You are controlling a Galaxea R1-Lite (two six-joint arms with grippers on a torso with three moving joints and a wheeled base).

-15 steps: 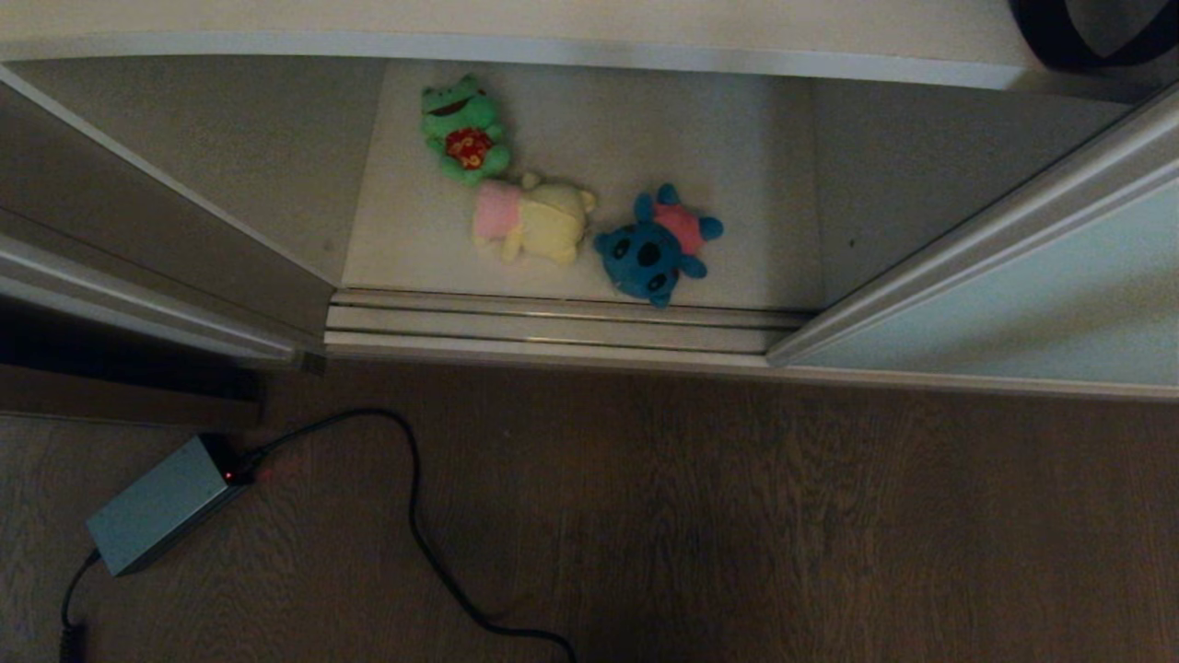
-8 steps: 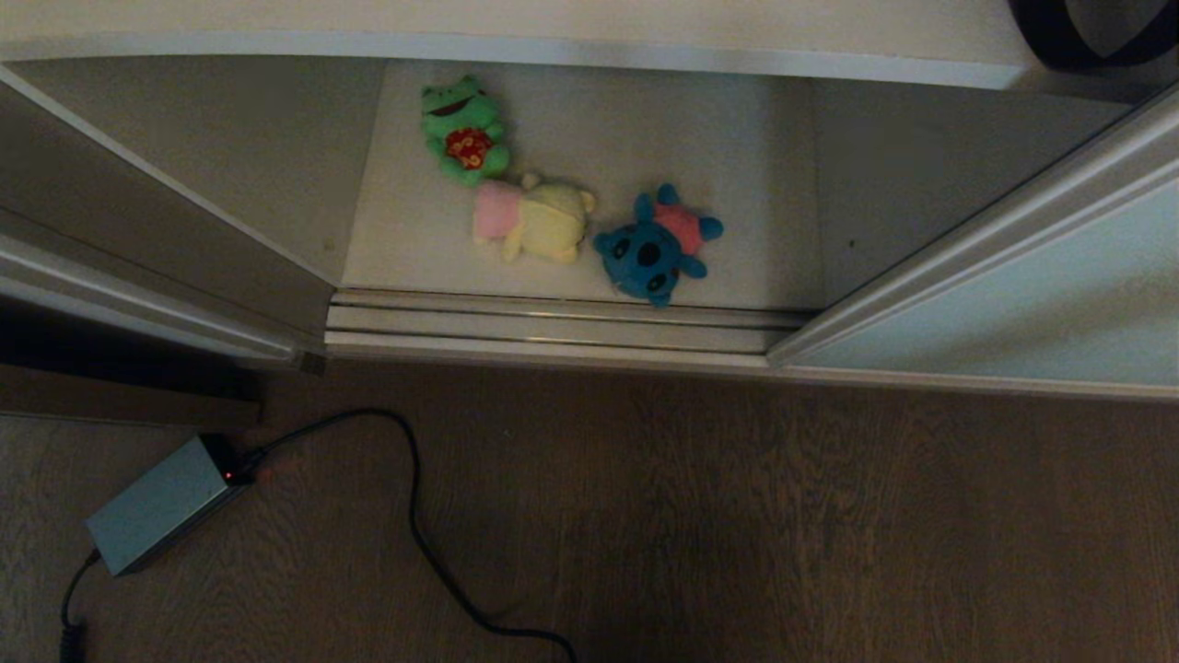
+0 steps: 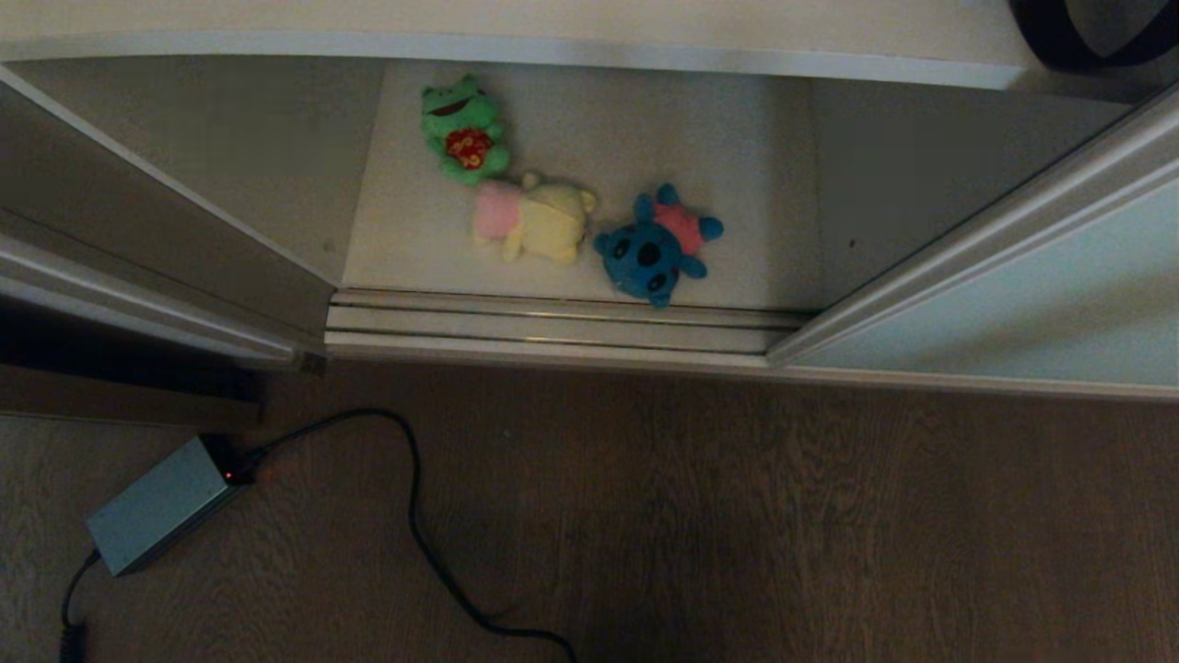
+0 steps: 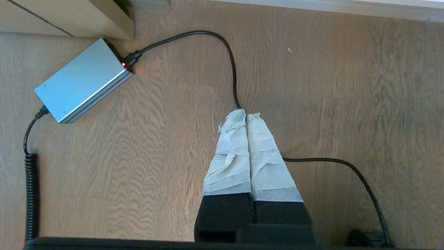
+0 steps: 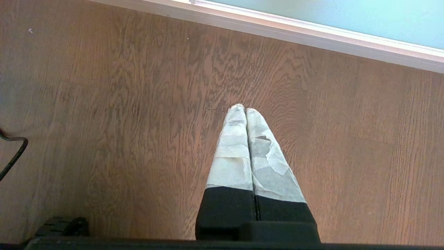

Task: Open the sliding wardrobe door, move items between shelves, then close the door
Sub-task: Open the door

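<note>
Both grippers, left gripper [image 4: 246,114] and right gripper [image 5: 241,108], are hanging pressed together, empty, over the brown wood-grain floor [image 3: 737,516], while ahead the frosted pale blue-green glass sliding wardrobe door [image 3: 1041,304] is standing open and 3 plush toys, green frog [image 3: 463,129], pale yellow [image 3: 534,221] and blue with pink back [image 3: 656,244], are lying on the off-white lower shelf [image 3: 626,138], awaiting moving.

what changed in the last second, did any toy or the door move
Nothing visibly changed. The frog, the yellow toy and the blue toy lie in the same spots on the lower shelf, and the door stays slid open to the right. Both arms hang parked over the floor, left hand and right hand shut and empty.
</note>
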